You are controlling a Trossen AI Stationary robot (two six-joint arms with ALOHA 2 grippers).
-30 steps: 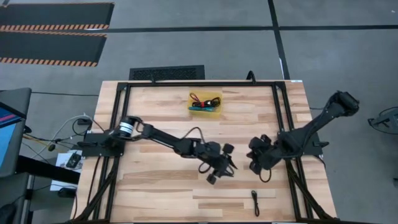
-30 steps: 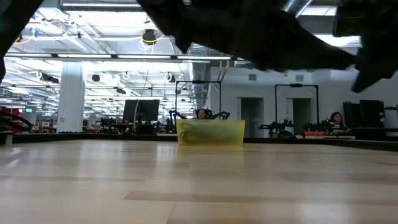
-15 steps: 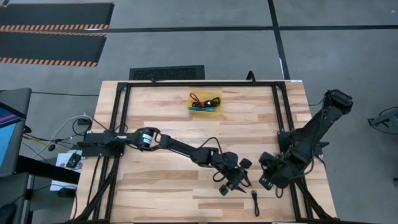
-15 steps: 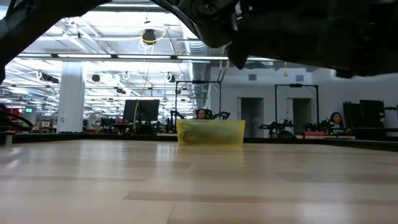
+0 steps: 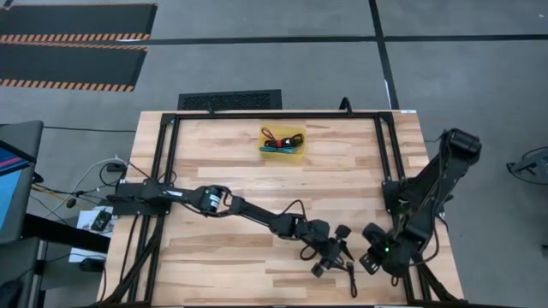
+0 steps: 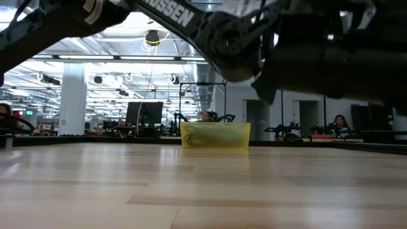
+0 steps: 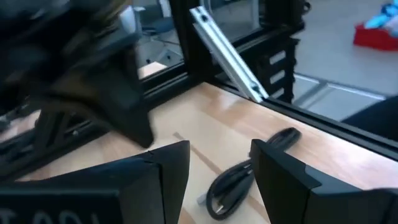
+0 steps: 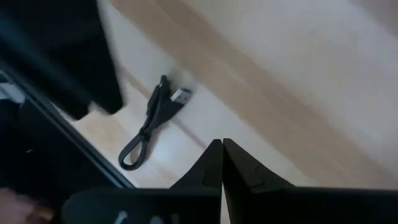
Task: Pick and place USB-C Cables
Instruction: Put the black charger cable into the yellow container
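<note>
Black cable (image 5: 352, 278), left claw (image 5: 330, 256) now nearer

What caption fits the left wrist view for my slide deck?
Open left hand poised above a folded black USB-C cable lying on the wooden table near its frame.

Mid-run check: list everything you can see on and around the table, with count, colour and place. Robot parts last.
Loose cable: one, black, near table edge, just beyond the left pincer.
Bin: one, yellow, far centre of the table, holding several cables, red and black at least.
Table: one, light wood, black frame.
People: at desks in the room behind, low view.
Left pincer: open, hovering over the loose cable.
Right pincer: shut, beside the left one, near the right frame.
</note>
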